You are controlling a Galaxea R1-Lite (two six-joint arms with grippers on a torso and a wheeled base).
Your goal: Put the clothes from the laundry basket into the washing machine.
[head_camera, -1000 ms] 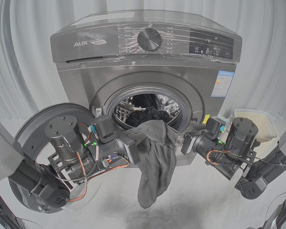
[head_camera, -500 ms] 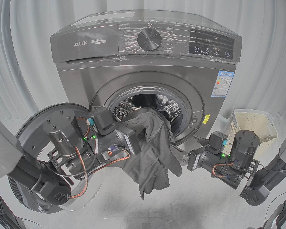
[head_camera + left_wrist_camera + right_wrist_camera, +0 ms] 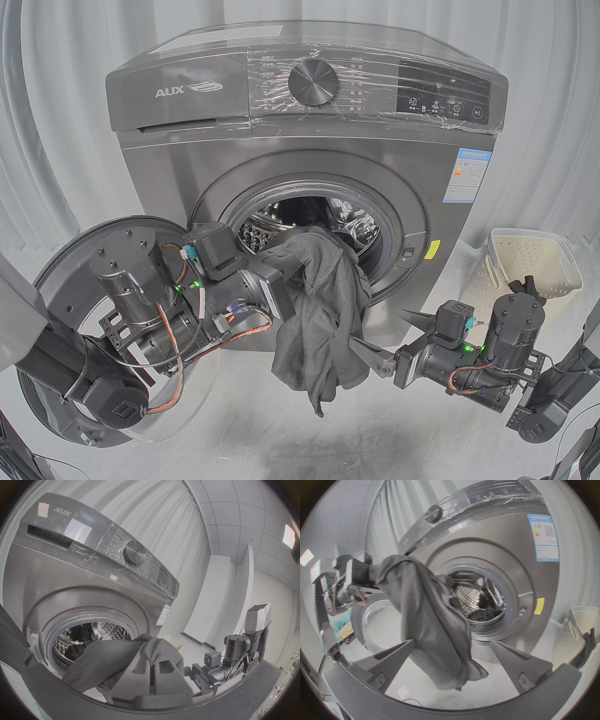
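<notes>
Dark grey garment [image 3: 325,312]: soft matte knit w/ stitched hem, bunched at top where left tool [image 3: 290,253] is clamped on it, fingertips buried in the cloth. That bunched top sits at the middle of the drum [image 3: 353,225] opening. The rest hangs in limp folds down the front of the washing machine [image 3: 187,169], outside the opening, lowest corner dangling above the floor [image 3: 387,437].

Right tool [image 3: 377,326]: low, in front of machine's lower panel. Two pointed wedge fingers spread wide, nothing held. Nearer tip is just beside garment's lower fold; can't tell if touching.

Machine: grey metal box, rounded edges, plastic film over control strip, round ribbed knob [image 3: 312,82]. Drum is shiny perforated steel w/ dark clothes [image 3: 484,616] lying at its bottom. Wide gap btwn the hanging cloth and the right rim of the opening. Round door [image 3: 59,281] is swung fully open to the left, behind the left arm.

Laundry basket [image 3: 544,250]: cream plastic, perforated walls, rounded rim, on the floor right of the machine, beyond the right arm. Dark item [image 3: 589,645] is draped over its rim.
</notes>
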